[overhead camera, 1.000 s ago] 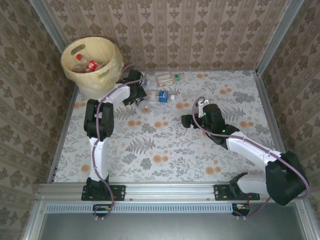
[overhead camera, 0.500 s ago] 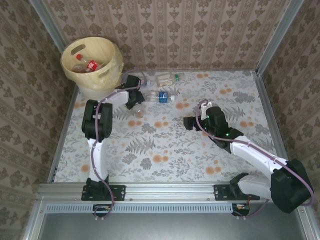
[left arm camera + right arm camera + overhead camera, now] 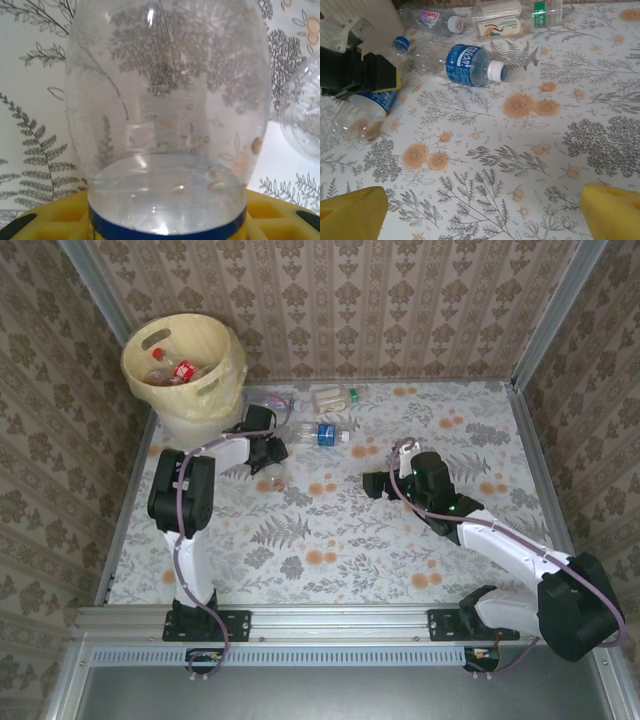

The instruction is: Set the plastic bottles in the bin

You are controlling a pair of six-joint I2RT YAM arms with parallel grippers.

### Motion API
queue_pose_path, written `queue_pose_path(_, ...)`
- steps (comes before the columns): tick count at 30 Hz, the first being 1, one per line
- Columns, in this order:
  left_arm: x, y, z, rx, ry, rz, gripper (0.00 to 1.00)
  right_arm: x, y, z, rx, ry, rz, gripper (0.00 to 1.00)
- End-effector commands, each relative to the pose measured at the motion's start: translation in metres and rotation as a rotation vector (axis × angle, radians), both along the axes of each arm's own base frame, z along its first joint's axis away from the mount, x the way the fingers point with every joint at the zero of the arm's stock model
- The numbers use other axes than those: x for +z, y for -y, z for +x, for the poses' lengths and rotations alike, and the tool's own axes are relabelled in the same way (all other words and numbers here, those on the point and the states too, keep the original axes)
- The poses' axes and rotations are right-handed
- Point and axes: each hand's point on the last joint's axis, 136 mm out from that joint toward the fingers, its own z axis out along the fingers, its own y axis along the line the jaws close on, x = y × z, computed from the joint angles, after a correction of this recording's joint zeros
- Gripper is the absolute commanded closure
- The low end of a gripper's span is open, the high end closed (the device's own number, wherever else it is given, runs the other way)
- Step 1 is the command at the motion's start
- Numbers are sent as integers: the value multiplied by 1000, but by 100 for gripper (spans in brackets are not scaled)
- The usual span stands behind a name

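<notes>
Cream-yellow plastic marks the bin [image 3: 205, 390], standing in the far left corner of the table [image 3: 350, 540] with a few bottles inside, one of them red-labelled [image 3: 186, 370]. Just right of it the left gripper [image 3: 265, 450] is clamped on a clear bottle [image 3: 167, 100]. Its yellow pads [image 3: 60, 215] squeeze the bottle at the blue band around its middle, and the rounded body juts out ahead, low over the patterned cloth. That hold is the likely weak point. The wall is thin and smooth, so the bottle could swivel or slip free on the way up, and the overhanging body could catch the bin's rim if the lift is too shallow. A neighbouring clear bottle [image 3: 300, 115] lies just beside it and may be nudged into a roll. Further right a blue-labelled bottle [image 3: 470, 62] with a white cap lies on its side, and more bottles [image 3: 500, 20] lie near the back wall. The right gripper [image 3: 373, 483] hangs over mid-table, its fingertips [image 3: 352, 210] spread wide and holding nothing.
</notes>
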Motion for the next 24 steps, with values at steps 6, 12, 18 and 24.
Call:
queue_pose_path(6, 59, 20, -8, -152, 196, 39, 53, 10, -17, 4, 51, 42, 76, 0)
queue_pose_path(12, 123, 31, -13, -220, 381, 82, 53, 17, -17, 7, 45, 68, 79, 0)
queue_pose_path(18, 215, 30, -15, -258, 607, 86, 52, 26, -13, 8, 24, 105, 87, 0)
queue_pose_path(24, 314, -8, -8, -122, 790, 169, 53, 26, -11, 7, 15, 113, 90, 0)
